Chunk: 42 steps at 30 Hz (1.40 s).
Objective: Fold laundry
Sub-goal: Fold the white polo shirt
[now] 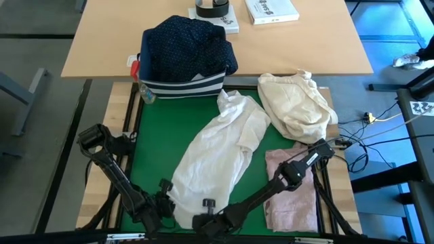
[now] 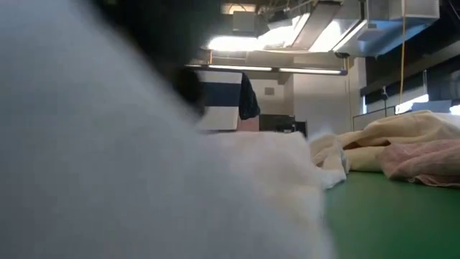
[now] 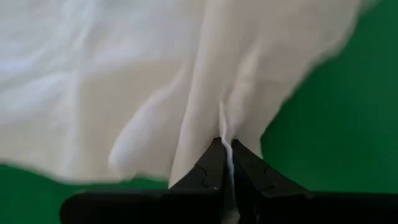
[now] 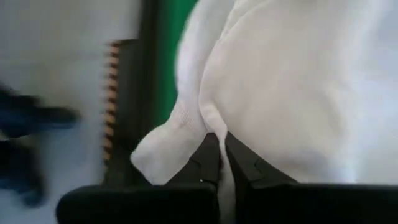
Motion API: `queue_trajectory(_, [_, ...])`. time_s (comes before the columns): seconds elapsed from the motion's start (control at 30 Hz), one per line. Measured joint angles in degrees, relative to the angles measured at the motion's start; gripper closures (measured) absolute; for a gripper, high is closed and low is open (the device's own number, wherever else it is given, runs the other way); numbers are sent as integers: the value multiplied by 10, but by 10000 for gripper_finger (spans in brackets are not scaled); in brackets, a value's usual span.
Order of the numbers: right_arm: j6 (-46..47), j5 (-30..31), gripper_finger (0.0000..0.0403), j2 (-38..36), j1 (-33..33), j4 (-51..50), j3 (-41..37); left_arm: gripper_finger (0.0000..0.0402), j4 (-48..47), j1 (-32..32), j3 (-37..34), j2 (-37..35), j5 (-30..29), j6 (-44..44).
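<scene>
Surface: green mat (image 1: 146, 156) covered the work table, with a pale wooden table (image 1: 108, 41) butted against its far edge.
White shirt: the white shirt (image 1: 220, 152) lay spread diagonally across the middle of the mat, its near hem at the front edge between the two arms; in the low view it filled the foreground (image 2: 144, 180).
Left gripper: the left gripper (image 1: 165, 207) was at the shirt's near left corner, fingers pressed together on a thin fold of the white cloth (image 3: 225, 146).
Right gripper: the right gripper (image 1: 207, 218) was at the near hem just to the right of the left one, fingers clamped on the shirt's edge (image 4: 221, 146).
Pink top: a pale pink top (image 1: 291, 190) lay flat at the mat's near right corner, partly under the right arm.
Cream bundle: a cream-beige cloth bundle (image 1: 295, 102) sat at the far right, touching the shirt's far end.
Bin: a navy fabric bin with white stripes (image 1: 182, 87) stood at the far left edge of the mat.
Navy shirt: a navy white-dotted shirt (image 1: 186, 47) was heaped in and over the bin.
</scene>
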Motion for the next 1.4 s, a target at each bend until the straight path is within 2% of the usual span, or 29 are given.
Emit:
queue_trajectory(0.07, [23, 49, 396, -5, -4, -34, -1, 397, -27, 0, 0, 0, -17, -14])
queue_trajectory(0.1, [35, 54, 395, -5, -9, -40, -1, 398, -36, 0, 0, 0, -25, -19])
queue_trajectory(0.23, [125, 20, 393, -7, -23, -38, -1, 397, -37, 4, 0, 0, -31, -27])
queue_trajectory(0.33, [141, -4, 379, -8, -34, -38, 0, 397, -35, 4, 0, 0, -32, -28])
queue_trajectory(0.43, [141, -23, 341, -15, -37, -37, 2, 396, -35, 5, 0, 0, -31, -31])
queue_trajectory(0.7, [139, -53, 207, -55, -15, 6, 3, 396, -29, 5, 0, 0, -31, -32])
queue_trajectory(0.77, [131, -48, 184, -54, -4, 31, 3, 396, -25, 5, 0, 0, -30, -32])
queue_trajectory(0.83, [133, -14, 169, -46, 6, 53, 3, 396, -21, 5, 0, 0, -30, -32])
queue_trajectory(0.97, [128, 54, 160, -24, 21, 83, 3, 396, -20, 5, 0, 0, -30, -31])
queue_trajectory(1.07, [109, 74, 160, -5, 24, 89, 3, 396, -19, 7, 0, 0, -26, -27])
queue_trajectory(1.2, [101, 73, 159, 12, 21, 63, 4, 396, -19, 8, 0, 0, -26, -27])
queue_trajectory(1.4, [86, 31, 164, 18, 12, 11, 8, 395, -18, 10, 0, 0, -25, -27])
